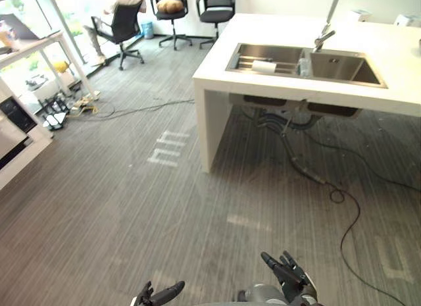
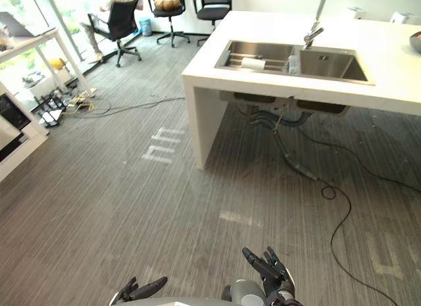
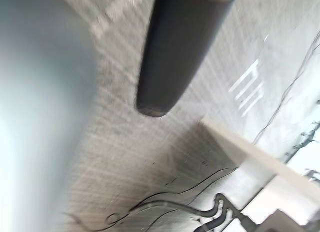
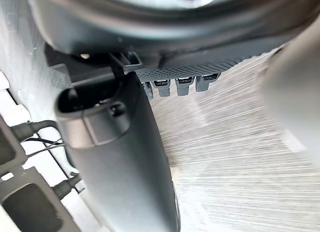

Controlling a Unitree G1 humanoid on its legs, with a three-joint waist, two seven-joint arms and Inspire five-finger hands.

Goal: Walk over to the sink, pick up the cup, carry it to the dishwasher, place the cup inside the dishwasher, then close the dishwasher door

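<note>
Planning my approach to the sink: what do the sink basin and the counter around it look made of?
Sink basin: brushed stainless steel, judging by its dull grey metallic sheen. Counter: smooth white matte slab, possibly stone or laminate; the look leaves it open.

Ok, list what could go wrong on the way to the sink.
The hose trailing onto the floor below the sink could trip the robot. The counter corner juts toward the approach and might be clipped. The white cup seems to lie sideways, so it may roll when grasped.
</note>
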